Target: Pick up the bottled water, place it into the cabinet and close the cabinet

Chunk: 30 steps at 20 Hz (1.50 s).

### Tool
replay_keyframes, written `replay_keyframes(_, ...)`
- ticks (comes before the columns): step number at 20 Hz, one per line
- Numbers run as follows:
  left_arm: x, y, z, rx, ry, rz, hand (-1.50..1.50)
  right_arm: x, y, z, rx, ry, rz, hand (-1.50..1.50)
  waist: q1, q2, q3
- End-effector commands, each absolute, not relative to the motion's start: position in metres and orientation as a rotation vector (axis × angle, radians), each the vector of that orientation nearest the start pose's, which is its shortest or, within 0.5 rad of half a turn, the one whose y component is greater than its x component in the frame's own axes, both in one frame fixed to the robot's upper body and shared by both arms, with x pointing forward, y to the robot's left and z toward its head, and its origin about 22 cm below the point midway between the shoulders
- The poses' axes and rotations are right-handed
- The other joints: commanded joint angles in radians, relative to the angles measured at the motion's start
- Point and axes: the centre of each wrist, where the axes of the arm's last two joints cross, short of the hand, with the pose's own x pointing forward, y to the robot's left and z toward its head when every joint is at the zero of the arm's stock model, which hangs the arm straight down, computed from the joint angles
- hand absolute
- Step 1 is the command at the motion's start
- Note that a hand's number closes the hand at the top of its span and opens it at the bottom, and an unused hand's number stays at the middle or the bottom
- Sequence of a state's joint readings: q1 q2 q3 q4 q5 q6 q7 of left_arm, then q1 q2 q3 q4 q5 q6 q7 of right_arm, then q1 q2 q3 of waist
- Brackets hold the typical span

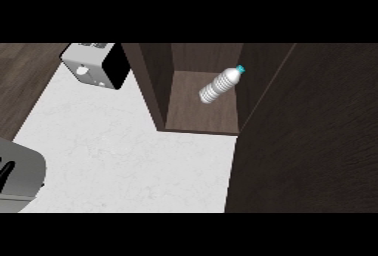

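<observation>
The bottled water (pixel 220 85), clear and ribbed with a blue cap, lies tilted inside the open cabinet (pixel 203 117), its cap toward the back right corner. Nothing touches it. The cabinet's dark wooden door (pixel 310 140) stands swung open and fills the right side of the head view. At the lower left edge my left forearm (pixel 21 172) shows as a grey block, with only a black sliver of the left hand (pixel 4 169) at the border. My right hand appears nowhere.
A white and black toaster (pixel 92 65) stands at the back left of the white marble counter (pixel 125 160). Dark wood flooring runs along the counter's left edge. The cabinet's left wall (pixel 151 85) rises beside the toaster.
</observation>
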<state>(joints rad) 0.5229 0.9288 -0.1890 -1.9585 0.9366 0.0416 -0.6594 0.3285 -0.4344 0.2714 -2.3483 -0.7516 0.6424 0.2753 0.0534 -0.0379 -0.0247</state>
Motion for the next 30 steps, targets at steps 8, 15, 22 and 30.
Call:
replay_keyframes(8, 0.111, 0.373, 0.073, -0.227, -1.834, 0.031, -1.50, 0.139, -0.181, 0.174, 0.970, -1.622, 0.807, 1.50, 0.040, 0.001, 0.001)
replay_keyframes(15, 0.116, 0.389, 0.085, -0.217, -1.873, 0.001, -1.50, 0.169, -0.132, 0.182, 1.014, -1.602, 0.692, 1.50, 0.056, 0.014, 0.005)
replay_keyframes(22, 0.111, 0.405, 0.089, -0.255, -1.893, 0.011, -1.50, 0.184, -0.053, 0.205, 1.049, -1.353, 0.925, 1.50, 0.077, 0.030, 0.013)
replay_keyframes(30, 0.079, 0.426, 0.088, -0.244, -1.883, 0.046, -1.50, 0.239, -0.010, 0.255, 1.141, -1.286, 1.036, 1.50, 0.044, 0.037, 0.024)
